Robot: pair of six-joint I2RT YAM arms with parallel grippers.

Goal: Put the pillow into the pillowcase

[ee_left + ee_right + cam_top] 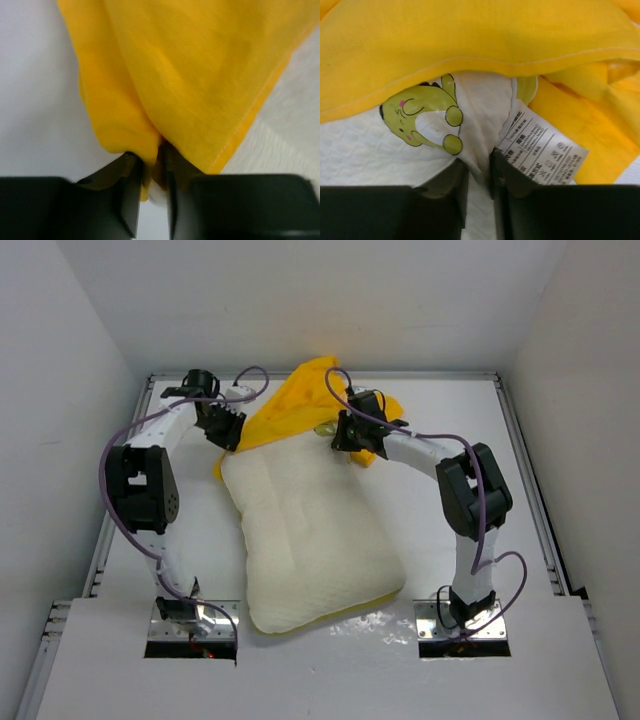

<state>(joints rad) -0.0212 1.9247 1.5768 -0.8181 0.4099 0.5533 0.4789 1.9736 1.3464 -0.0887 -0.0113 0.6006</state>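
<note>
The cream-white pillow (310,540) lies diagonally in the middle of the table, its far end under the opening of the yellow pillowcase (295,405). My left gripper (228,430) is shut on a fold of the pillowcase (190,75) at the pillow's far left corner. My right gripper (347,438) is shut on the pillow's far right corner (480,135), beside its white tag (540,147) and a green cartoon patch (420,120), with the pillowcase hem (470,45) draped just above.
White walls (60,390) enclose the table on three sides. Metal rails (530,480) run along the left and right table edges. The arm bases (190,625) sit at the near edge.
</note>
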